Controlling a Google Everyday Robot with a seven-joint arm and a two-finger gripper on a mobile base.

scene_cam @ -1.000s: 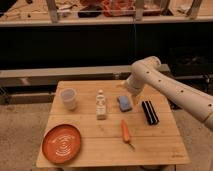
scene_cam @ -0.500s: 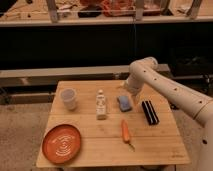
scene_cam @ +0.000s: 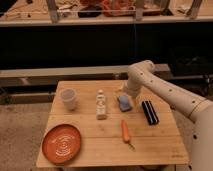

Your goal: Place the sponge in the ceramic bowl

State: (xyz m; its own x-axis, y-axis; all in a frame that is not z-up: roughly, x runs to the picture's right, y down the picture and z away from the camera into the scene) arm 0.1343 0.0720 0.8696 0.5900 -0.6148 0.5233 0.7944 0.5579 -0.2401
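The sponge (scene_cam: 124,103), a small blue block, lies flat on the wooden table (scene_cam: 90,131) right of centre. My gripper (scene_cam: 123,94) hangs just over its far edge at the end of the white arm, which reaches in from the right. Its jaws stand open and hold nothing. The ceramic bowl (scene_cam: 61,143), a wide orange-red dish with white rings inside, sits at the table's front left corner, well away from the gripper.
A translucent cup (scene_cam: 68,98) stands at the back left. A small white bottle (scene_cam: 101,105) lies on its side just left of the sponge. A black ribbed block (scene_cam: 149,112) lies to its right, and a carrot (scene_cam: 125,132) lies in front of it.
The arm's elbow has swung a little to the left and the gripper has settled closer over the sponge. Nothing on the table has moved.
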